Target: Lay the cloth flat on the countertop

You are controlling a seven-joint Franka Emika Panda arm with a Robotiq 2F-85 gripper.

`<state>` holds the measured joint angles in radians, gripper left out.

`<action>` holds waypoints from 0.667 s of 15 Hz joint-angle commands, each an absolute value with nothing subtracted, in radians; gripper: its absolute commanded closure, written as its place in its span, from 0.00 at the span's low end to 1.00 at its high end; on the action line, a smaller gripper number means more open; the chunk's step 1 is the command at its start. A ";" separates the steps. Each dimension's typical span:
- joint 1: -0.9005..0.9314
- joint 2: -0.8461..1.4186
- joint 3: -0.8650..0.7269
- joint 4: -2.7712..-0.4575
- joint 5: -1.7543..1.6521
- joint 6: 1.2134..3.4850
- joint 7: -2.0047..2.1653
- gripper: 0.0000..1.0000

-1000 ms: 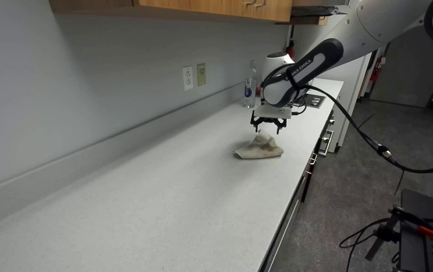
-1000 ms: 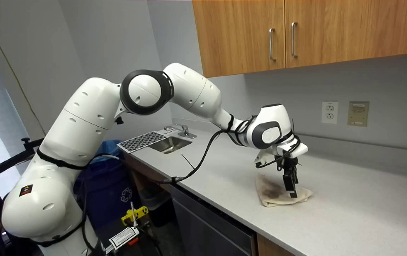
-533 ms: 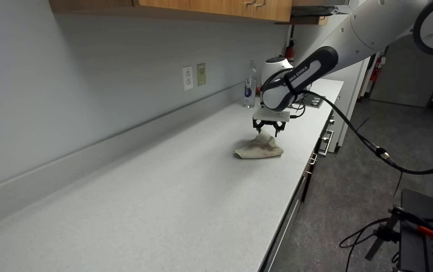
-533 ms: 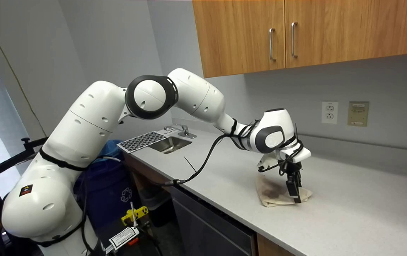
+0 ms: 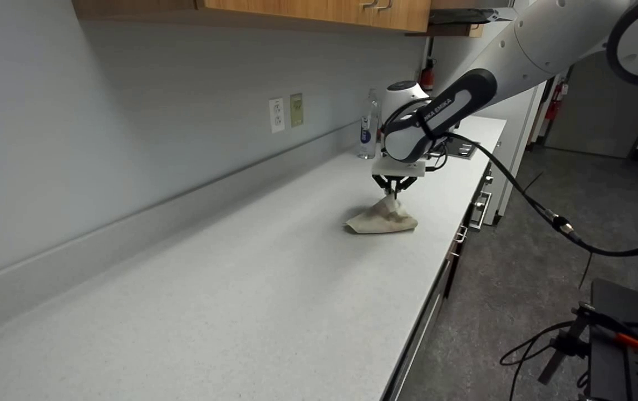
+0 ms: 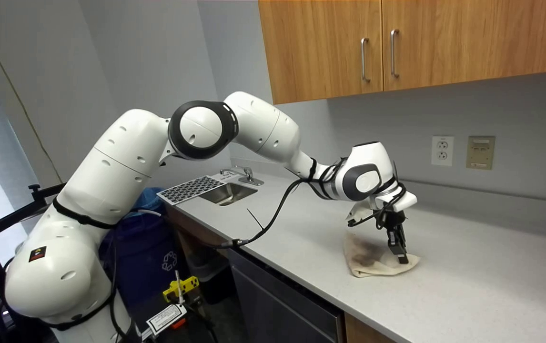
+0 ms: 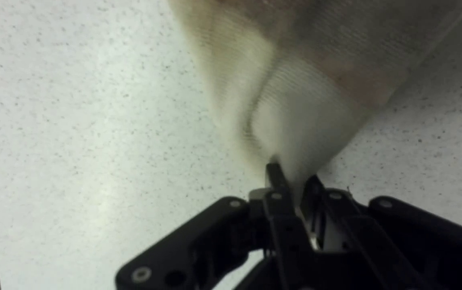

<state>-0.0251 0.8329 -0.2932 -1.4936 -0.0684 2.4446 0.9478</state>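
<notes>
Beige cloth [image 5: 383,220] with a dark stain rests rumpled on the white tabletop [image 5: 230,301], its raised peak pinched in the end effector [image 7: 293,175], which points downward in both exterior views. An upright clear bottle [image 5: 368,129] stands near the wall [image 5: 185,111]; a sink [image 6: 226,194], in an exterior view, lies well apart from the cloth.

Claw [image 6: 402,258] angled down onto stained cloth [image 6: 364,261] on countertop [image 6: 482,281], grip hard to make out; sink [image 6: 230,193] well apart.

Arm [image 5: 445,108]: "NKA EMIKA", start unclear. Far bottle [image 5: 368,133]: "smar". Left, blue bin [image 6: 142,267]: recycling sign [image 6: 169,261]. Near, white tag [image 6: 166,318]: print too small.
</notes>
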 commanded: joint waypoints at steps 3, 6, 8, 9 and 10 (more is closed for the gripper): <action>0.141 0.767 -0.407 -1.596 -0.280 2.501 0.980 0.99; 0.242 0.711 -0.447 -1.650 -0.410 2.578 1.006 0.99; 0.293 0.670 -0.459 -1.681 -0.485 2.643 1.013 0.99; 0.307 0.641 -0.449 -1.695 -0.509 2.668 0.996 0.99; 0.322 0.614 -0.443 -1.713 -0.529 2.685 0.988 0.99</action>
